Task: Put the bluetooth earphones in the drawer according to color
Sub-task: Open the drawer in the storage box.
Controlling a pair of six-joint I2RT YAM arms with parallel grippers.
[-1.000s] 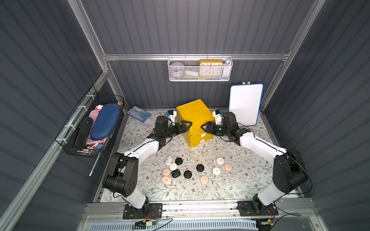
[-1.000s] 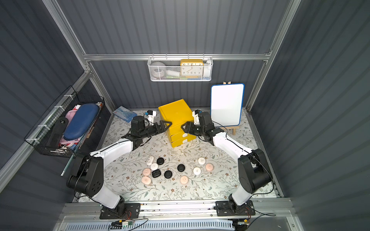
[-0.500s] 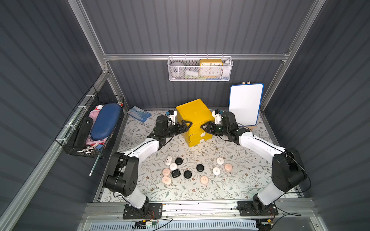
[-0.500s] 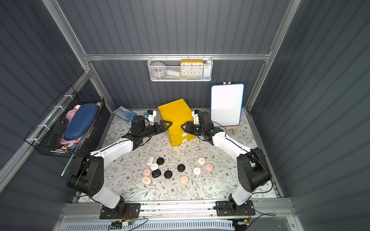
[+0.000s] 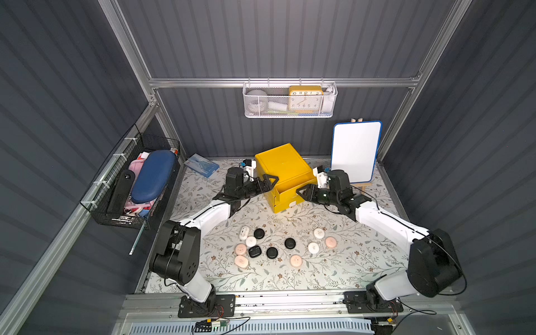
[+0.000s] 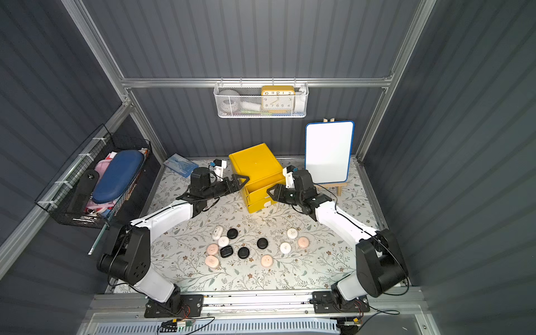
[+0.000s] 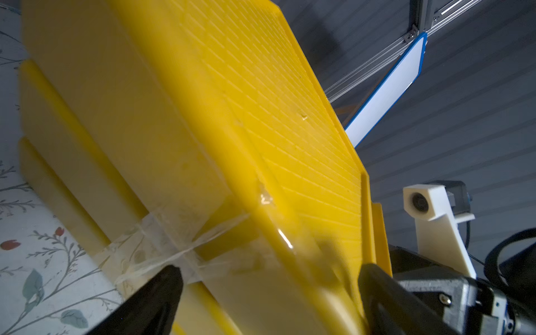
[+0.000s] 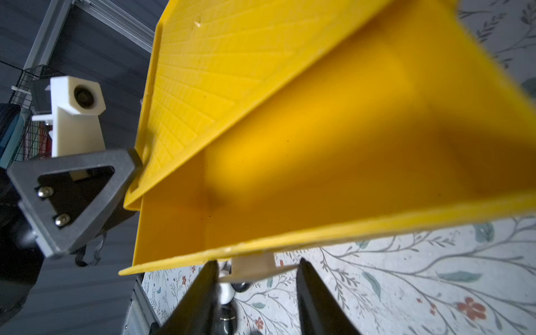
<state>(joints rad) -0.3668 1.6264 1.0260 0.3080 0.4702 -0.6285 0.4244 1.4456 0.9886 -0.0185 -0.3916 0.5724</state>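
Note:
A yellow drawer unit [image 5: 282, 165] stands at the back middle of the floral mat. Its top drawer [image 8: 319, 179] is pulled a little way out and shows nothing inside. My right gripper [image 5: 300, 192] [image 8: 255, 275] is shut on that drawer's cream handle tab [image 8: 252, 265], one finger at each end. My left gripper [image 5: 271, 181] [image 7: 269, 278] is open and straddles the unit's upper left edge. Several bluetooth earphones lie on the mat in front: black [image 5: 289, 243], white [image 5: 313, 247] and pale pink [image 5: 296, 260] ones, in both top views [image 6: 262, 243].
A whiteboard on an easel [image 5: 355, 152] stands just behind my right arm. A blue packet [image 5: 201, 165] lies at the back left. A black wire basket [image 5: 95, 200] with a blue case hangs on the left wall. A white mesh basket [image 5: 290, 114] hangs on the back wall.
My right gripper's jaws have narrowed onto the handle tab. My right arm has moved back toward the front right, pulling the drawer out; my left arm and the earphones stay about where they were.

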